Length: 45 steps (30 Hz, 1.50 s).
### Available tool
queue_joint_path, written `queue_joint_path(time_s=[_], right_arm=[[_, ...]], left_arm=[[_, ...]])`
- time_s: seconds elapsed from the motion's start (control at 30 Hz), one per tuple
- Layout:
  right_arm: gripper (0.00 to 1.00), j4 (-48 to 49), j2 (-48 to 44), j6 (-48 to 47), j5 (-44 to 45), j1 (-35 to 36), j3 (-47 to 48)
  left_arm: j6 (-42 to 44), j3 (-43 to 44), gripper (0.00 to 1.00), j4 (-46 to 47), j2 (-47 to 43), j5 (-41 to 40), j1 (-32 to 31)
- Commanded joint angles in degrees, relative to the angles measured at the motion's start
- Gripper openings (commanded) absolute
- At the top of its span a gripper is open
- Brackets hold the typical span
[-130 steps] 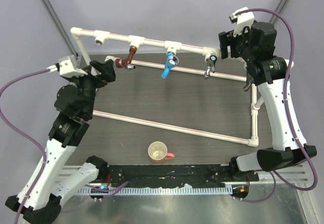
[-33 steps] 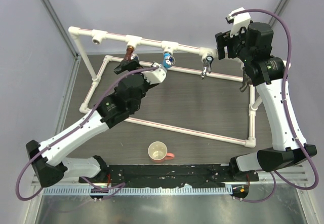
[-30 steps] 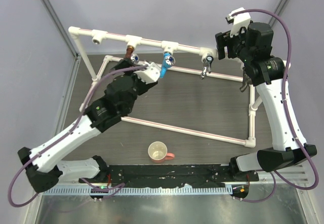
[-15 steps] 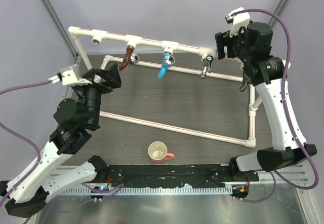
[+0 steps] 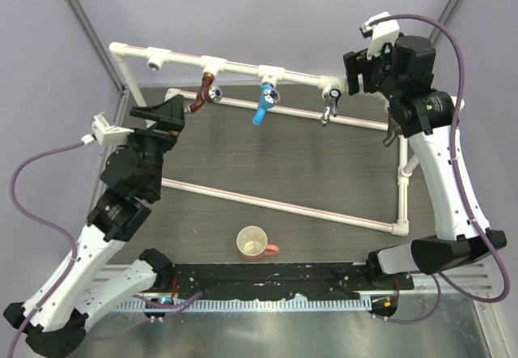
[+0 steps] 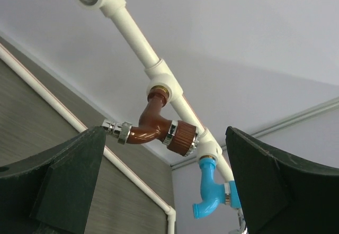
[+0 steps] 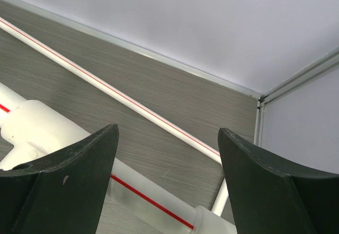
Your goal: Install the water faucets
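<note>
Left gripper (image 5: 167,114) fingers spread wide, empty, aimed at brown faucet (image 6: 159,131), not touching. Brown faucet seated in socket of white pipe (image 5: 241,68). Blue faucet (image 5: 263,107) and silver faucet (image 5: 330,107) further right on same pipe. Right gripper (image 7: 168,131) straddles pipe end; open, not grasping it.

— How does the copper-brown faucet (image 5: 202,93) sit?
— It hangs screwed in beneath the raised white pipe (image 5: 243,67). Its elbow body is bent, with the chrome-tipped spout pointing to the left and a ribbed brown handle at the other end.
— And the others?
— The bright blue faucet (image 5: 263,107) hangs next along the pipe, spout downward. The chrome-silver faucet (image 5: 329,107), which has a dark handle, hangs further right.
</note>
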Motion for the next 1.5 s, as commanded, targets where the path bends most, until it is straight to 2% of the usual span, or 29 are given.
queue_joint_path(time_s=[0.0,0.1,0.37,0.73,0.93,1.07,1.3,1.47], right_arm=[[0.83,-7.27,1.44,0.74,-5.71,2.74,-1.07],[0.83,-7.27,1.27,0.65,-5.45,2.74,-1.25],[0.83,-7.18,1.27,0.56,-5.10,2.83,-1.51],[0.83,-7.18,1.27,0.30,-5.10,2.92,-1.51],[0.82,-7.18,1.09,0.30,-4.92,3.18,-1.60],[0.82,-7.09,1.09,0.30,-4.74,3.18,-1.60],[0.83,-7.35,1.27,0.21,-4.83,3.36,-1.51],[0.83,-7.18,1.44,0.21,-4.83,3.36,-1.42]], left_arm=[[-15.39,0.73,1.00,-2.24,3.76,10.17,6.37],[-19.54,-0.50,0.99,-0.50,5.17,15.18,9.63],[-26.85,-1.99,0.96,5.13,10.36,23.98,11.74],[-29.49,-1.46,0.86,9.35,15.81,24.34,12.36],[-28.79,-2.70,0.65,9.45,16.34,23.11,13.15],[-26.07,-2.52,0.46,8.57,15.90,21.88,13.32],[-13.60,2.56,0.17,2.78,16.86,21.08,13.32],[1.86,5.21,0.01,1.01,18.01,23.54,13.32]])
